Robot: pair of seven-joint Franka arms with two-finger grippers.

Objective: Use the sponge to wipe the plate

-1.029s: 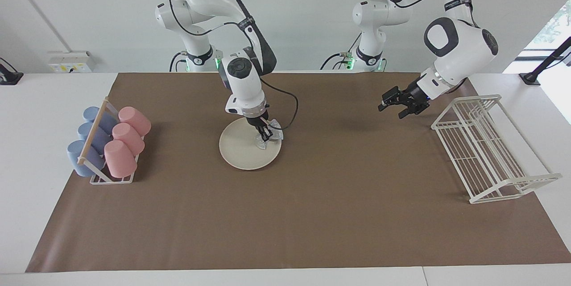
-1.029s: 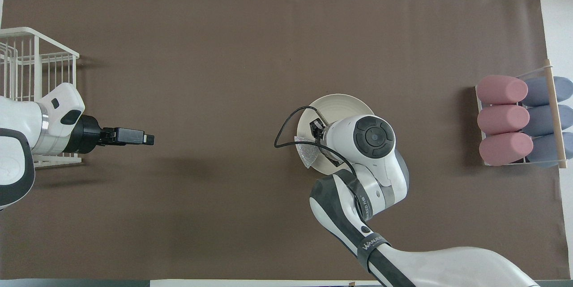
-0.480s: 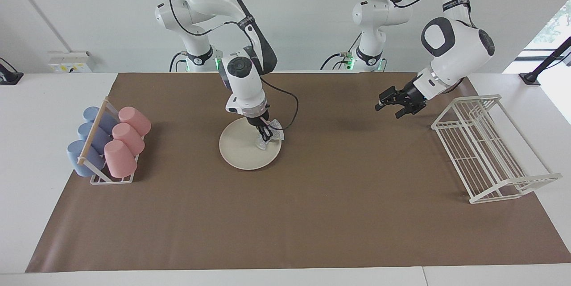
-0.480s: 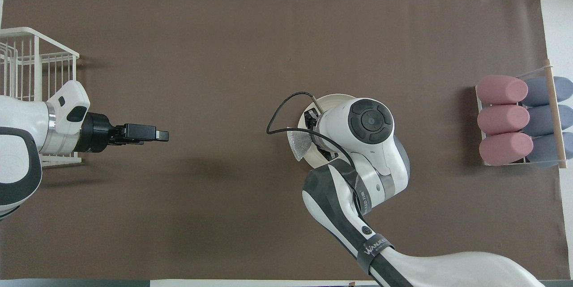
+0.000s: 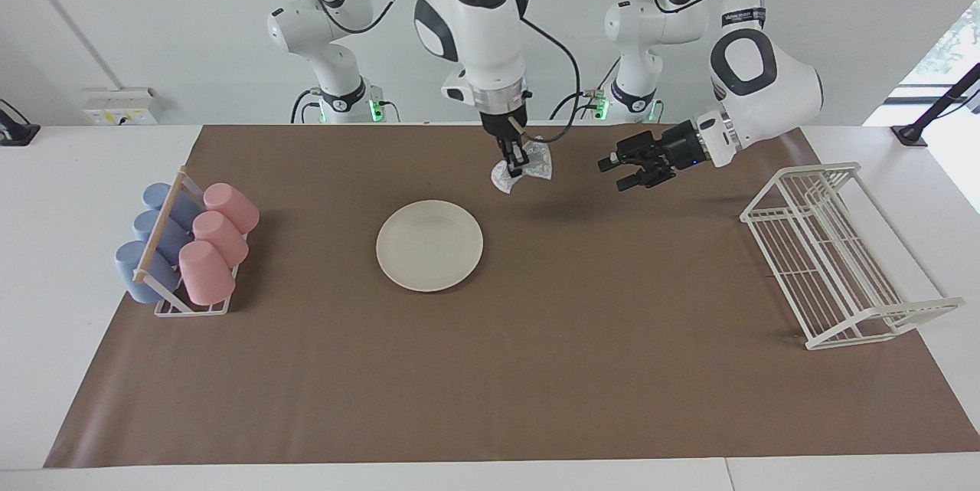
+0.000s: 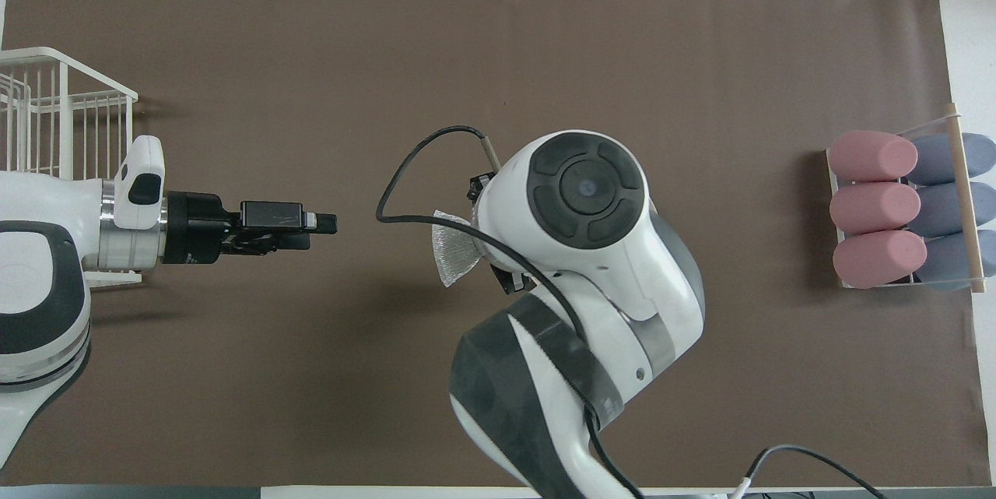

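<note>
Brown mat, plate sitting bare mid-table. Right gripper hangs straight down, raised off the mat, pinching the sponge. Left gripper reaches sideways toward it, fingers spread.

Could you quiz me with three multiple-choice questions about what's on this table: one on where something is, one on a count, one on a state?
1. Where is the sponge?
A. On the plate
B. Held in the air by the right gripper
C. In the wire rack

2. How many pink cups are in the cup holder?
A. Two
B. Three
C. Five

3. What is on the plate?
A. Nothing
B. A cup
C. The sponge

Answers: 1 B, it hangs from closed jaws over the brown mat. 2 B, three pink cups beside the blue cups. 3 A, its face is bare.
</note>
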